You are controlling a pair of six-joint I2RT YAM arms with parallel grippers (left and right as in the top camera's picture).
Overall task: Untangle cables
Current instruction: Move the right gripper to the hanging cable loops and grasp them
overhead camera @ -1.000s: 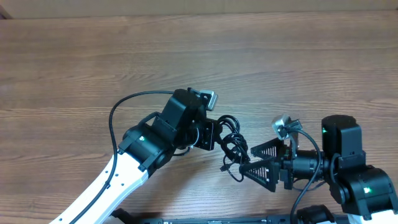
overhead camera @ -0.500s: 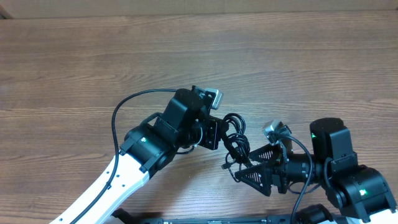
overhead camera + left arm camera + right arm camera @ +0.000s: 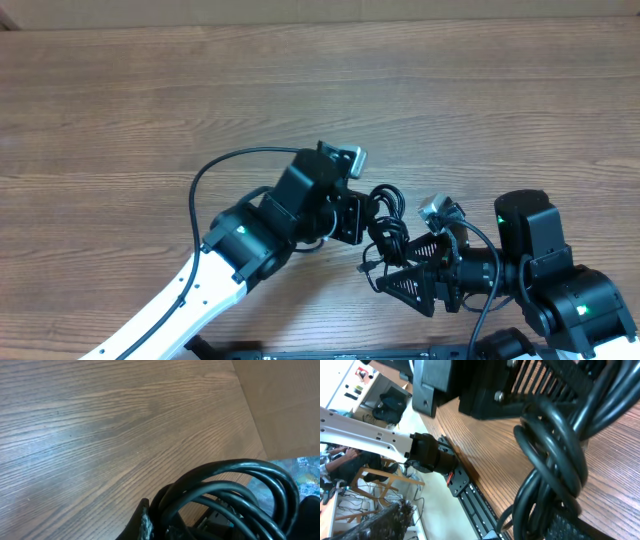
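Wood-grain table [image 3: 120, 120] fills the overhead view. Near its front edge, right of the middle, the knotted cables [image 3: 388, 228] sit between the two arms. The left gripper [image 3: 362, 216] is clamped on the bundle's upper part. The right gripper [image 3: 385, 270] stands wide, a finger on either side of the lower strands.

From the left wrist, the cables [image 3: 235, 485] arch in close loops over the table [image 3: 100, 420].

From the right wrist, the cables [image 3: 555, 460] twist just below the left gripper [image 3: 485, 385].

Cables [image 3: 385, 235] between left jaws and right jaws, over table [image 3: 300, 100].
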